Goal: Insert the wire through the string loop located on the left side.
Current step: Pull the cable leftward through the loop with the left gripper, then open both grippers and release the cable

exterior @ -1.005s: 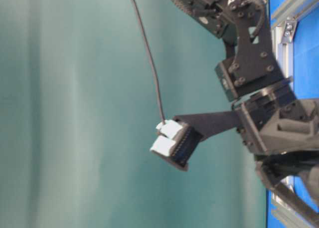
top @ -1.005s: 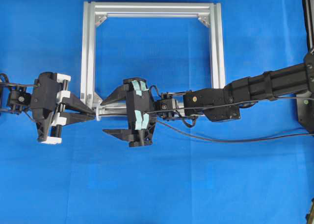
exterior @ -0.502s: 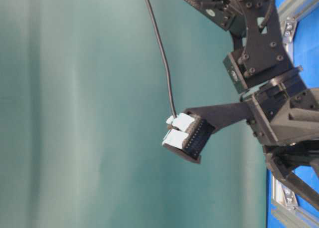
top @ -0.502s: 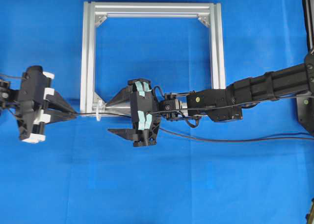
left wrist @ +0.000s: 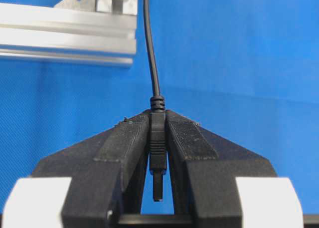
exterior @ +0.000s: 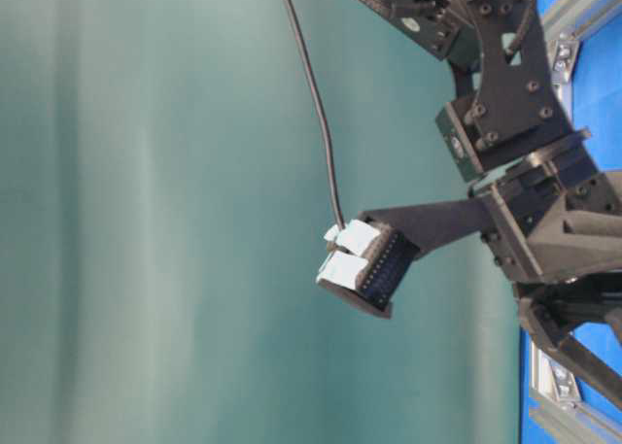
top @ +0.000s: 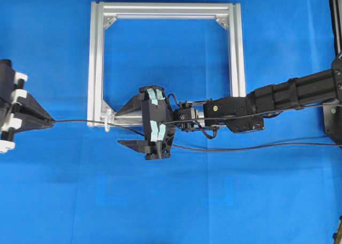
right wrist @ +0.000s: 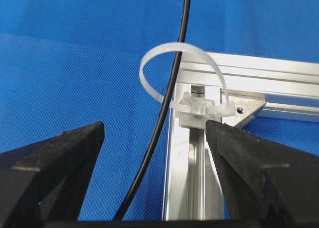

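The thin black wire (top: 80,121) runs from my left gripper (top: 51,120) rightward through the whitish string loop (top: 108,121) at the silver frame's (top: 95,57) lower left corner, then on under my right arm. In the left wrist view my left gripper (left wrist: 157,119) is shut on the wire's dark plug (left wrist: 157,148), whose tip points back between the fingers. My right gripper (top: 120,129) stands open just right of the loop. In the right wrist view the wire (right wrist: 149,148) passes through the string loop (right wrist: 179,46), between the right gripper's (right wrist: 154,128) spread fingers without touching them.
A blue cloth covers the table. The square aluminium frame (right wrist: 259,73) lies flat on it, with triangular corner brackets (top: 109,22). My right arm (top: 278,97) stretches across the frame's lower rail, and it also shows at table level (exterior: 515,123). The wire trails off toward the right edge (top: 299,146).
My left gripper has pulled far to the left with the plug, drawing the wire through the loop. The right gripper shifted slightly right early on and stays open.
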Robot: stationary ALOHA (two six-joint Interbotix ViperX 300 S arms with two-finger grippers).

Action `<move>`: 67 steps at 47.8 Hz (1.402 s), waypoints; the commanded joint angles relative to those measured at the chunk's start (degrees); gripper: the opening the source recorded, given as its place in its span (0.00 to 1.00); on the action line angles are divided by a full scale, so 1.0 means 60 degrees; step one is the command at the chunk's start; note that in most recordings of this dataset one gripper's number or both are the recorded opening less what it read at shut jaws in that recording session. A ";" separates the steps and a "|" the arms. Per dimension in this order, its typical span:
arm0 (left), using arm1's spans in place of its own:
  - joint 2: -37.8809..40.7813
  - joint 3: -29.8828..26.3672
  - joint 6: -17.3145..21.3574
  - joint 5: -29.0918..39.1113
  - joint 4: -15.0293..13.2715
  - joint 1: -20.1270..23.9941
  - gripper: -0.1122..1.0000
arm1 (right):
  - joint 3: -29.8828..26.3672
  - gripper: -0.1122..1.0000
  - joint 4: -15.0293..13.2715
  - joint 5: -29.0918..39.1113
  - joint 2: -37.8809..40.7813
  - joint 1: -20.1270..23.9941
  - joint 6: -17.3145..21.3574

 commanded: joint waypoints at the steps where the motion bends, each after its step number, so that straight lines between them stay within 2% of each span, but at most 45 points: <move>1: -0.0366 -0.0044 0.0000 0.0146 0.0015 -0.0029 0.17 | -0.0088 0.88 0.0029 -0.0088 -0.0352 0.0029 0.0015; 30: -0.0278 -0.0044 -0.0044 0.0439 0.0015 -0.0029 0.17 | -0.0088 0.88 0.0029 -0.0117 -0.0352 0.0029 0.0000; 38: -0.0381 -0.0044 -0.0308 0.0615 0.0015 -0.0029 0.17 | -0.0088 0.88 0.0029 -0.0132 -0.0352 0.0029 0.0000; 41: -0.0381 -0.0029 -0.0439 0.0615 0.0015 -0.0029 0.23 | -0.0088 0.88 0.0029 -0.0146 -0.0352 0.0029 0.0000; 49: -0.0278 -0.0015 -0.0571 0.0630 0.0015 -0.0029 0.63 | -0.0088 0.88 0.0029 -0.0161 -0.0366 0.0029 0.0000; 51: -0.0278 -0.0015 -0.0557 0.0630 0.0029 -0.0015 0.69 | -0.0088 0.88 0.0029 -0.0176 -0.0352 0.0029 0.0000; 53: -0.0293 -0.0015 -0.0527 0.0630 0.0029 -0.0029 0.69 | -0.0088 0.88 0.0029 -0.0176 -0.0366 0.0029 0.0000; 60: -0.0381 -0.0044 -0.0469 0.0630 0.0029 -0.0029 0.62 | -0.0088 0.88 0.0029 -0.0176 -0.0366 0.0029 0.0000; 67: -0.0557 -0.0073 -0.0439 0.0557 0.0117 -0.0015 0.61 | -0.0117 0.88 0.0029 -0.0161 -0.0527 0.0029 0.0000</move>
